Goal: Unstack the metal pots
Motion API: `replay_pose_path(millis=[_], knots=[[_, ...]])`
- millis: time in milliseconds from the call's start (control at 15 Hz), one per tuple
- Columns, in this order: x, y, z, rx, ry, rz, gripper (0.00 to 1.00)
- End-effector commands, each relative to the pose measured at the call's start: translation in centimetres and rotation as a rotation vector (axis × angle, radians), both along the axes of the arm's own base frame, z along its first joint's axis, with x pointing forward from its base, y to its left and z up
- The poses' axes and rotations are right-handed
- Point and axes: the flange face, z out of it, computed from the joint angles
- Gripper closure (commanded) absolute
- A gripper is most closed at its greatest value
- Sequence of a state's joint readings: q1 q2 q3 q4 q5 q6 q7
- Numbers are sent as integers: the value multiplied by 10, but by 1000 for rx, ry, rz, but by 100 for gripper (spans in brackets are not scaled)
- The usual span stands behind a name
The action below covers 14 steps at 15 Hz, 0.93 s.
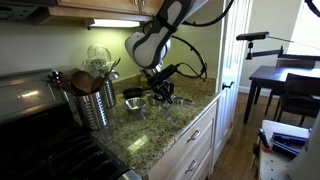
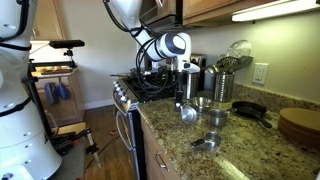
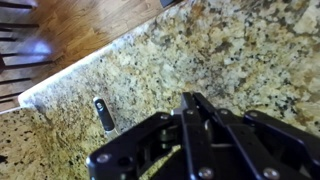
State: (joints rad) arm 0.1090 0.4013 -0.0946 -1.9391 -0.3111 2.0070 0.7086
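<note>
My gripper [image 2: 184,101] hangs over the granite counter [image 2: 255,150] near its front edge. Its fingers are shut on a small shiny metal pot [image 2: 188,114], which hangs tilted just above the counter. In the wrist view the fingers [image 3: 190,99] are pressed together with only a sliver of metal showing between the tips; the pot itself is hidden there. Two more metal pots [image 2: 215,117] [image 2: 204,102] stand just behind it, and a smaller one [image 2: 207,141] lies nearer the camera. Pots also show beside the gripper [image 1: 160,92] in an exterior view [image 1: 133,104].
A ribbed steel canister of wooden spoons [image 1: 95,103] and a wire whisk [image 1: 100,55] stand by the stove [image 1: 30,110]. A black pan [image 2: 250,110] and a round wooden board [image 2: 300,125] lie further along. A small black object [image 3: 104,112] lies near the counter edge.
</note>
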Motion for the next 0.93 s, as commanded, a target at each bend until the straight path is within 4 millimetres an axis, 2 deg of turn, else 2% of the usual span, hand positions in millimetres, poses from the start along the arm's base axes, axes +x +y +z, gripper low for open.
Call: replay_pose_path(millis=[0,867], knots=[[-7,2,-4,-48,37,38,93],[3,3,-41,-127,91,115,93]])
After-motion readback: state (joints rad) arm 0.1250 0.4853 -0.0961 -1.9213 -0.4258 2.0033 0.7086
